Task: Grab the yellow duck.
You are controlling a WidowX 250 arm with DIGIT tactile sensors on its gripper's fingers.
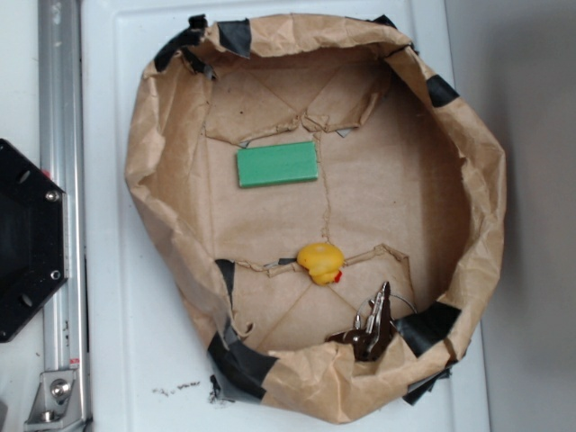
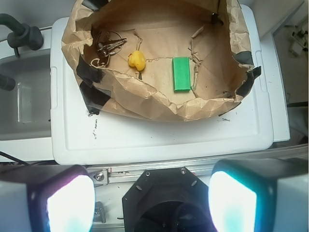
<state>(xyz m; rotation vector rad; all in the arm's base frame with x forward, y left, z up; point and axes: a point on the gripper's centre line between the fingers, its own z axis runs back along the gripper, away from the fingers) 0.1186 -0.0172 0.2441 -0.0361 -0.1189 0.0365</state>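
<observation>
With the gripper (image 2: 152,200) spread wide and empty far above, the keys (image 1: 369,328) near the duck (image 1: 320,263) could be snagged instead.

wrist: claw (image 2: 152,200) fingers (image 2: 67,203) blown out, blurred, cut by bottom edge | duck (image 2: 136,60) beak too small to tell | keys (image 2: 107,46) partly behind near bag wall (image 2: 145,99) | exterior: keys (image 1: 371,326) lower end tucked under crumpled rim, count unclear | black mount (image 1: 27,238) cut at left edge
</observation>
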